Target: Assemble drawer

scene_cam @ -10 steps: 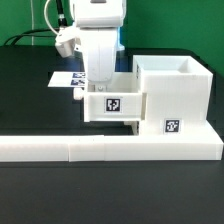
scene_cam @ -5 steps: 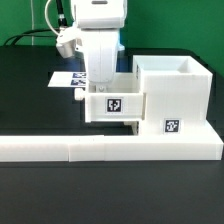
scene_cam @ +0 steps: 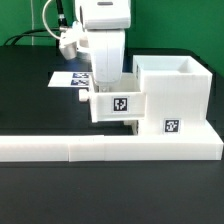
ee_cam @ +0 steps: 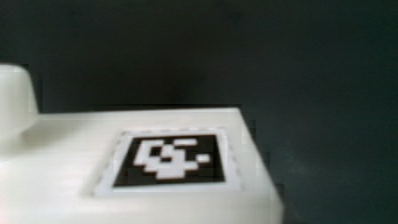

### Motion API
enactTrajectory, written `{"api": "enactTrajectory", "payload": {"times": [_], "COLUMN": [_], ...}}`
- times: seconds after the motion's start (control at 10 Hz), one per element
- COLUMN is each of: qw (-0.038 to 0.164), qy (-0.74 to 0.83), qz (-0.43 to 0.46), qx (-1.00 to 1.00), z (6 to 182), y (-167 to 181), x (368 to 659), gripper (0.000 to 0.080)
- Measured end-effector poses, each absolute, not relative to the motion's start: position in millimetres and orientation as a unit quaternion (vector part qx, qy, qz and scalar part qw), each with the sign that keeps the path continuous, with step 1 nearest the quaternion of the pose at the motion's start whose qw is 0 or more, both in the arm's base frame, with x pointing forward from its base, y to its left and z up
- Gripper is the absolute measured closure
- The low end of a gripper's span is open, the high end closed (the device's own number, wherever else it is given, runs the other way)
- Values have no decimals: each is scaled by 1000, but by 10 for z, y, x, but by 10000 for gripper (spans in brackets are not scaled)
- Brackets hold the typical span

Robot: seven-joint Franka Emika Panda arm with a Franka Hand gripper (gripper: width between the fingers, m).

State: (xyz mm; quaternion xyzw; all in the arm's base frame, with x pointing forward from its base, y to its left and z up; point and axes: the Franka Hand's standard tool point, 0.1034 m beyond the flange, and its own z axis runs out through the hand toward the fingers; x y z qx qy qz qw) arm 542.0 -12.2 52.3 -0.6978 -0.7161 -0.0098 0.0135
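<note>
Drawer tray (scene_cam: 120, 105) directly below gripper (scene_cam: 108, 82) — partly inside housing (scene_cam: 172, 95); tagged face (ee_cam: 169, 160) beneath wrist camera — grip state: cannot tell.

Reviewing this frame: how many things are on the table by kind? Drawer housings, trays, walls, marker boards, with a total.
Drawer housing: 1
Tray, partly slid into the housing under the gripper: 1
Long low white wall: 1
Marker board: 1
Total: 4 things on the table
</note>
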Motion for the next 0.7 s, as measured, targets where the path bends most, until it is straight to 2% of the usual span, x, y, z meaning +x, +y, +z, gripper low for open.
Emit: {"api": "enactTrajectory", "payload": {"times": [0.7], "qw": [12], "qy": [-686], "qz": [-11], "qx": [-727], "z": [522], "y": [-26], "x": [5465], "gripper": [757]}}
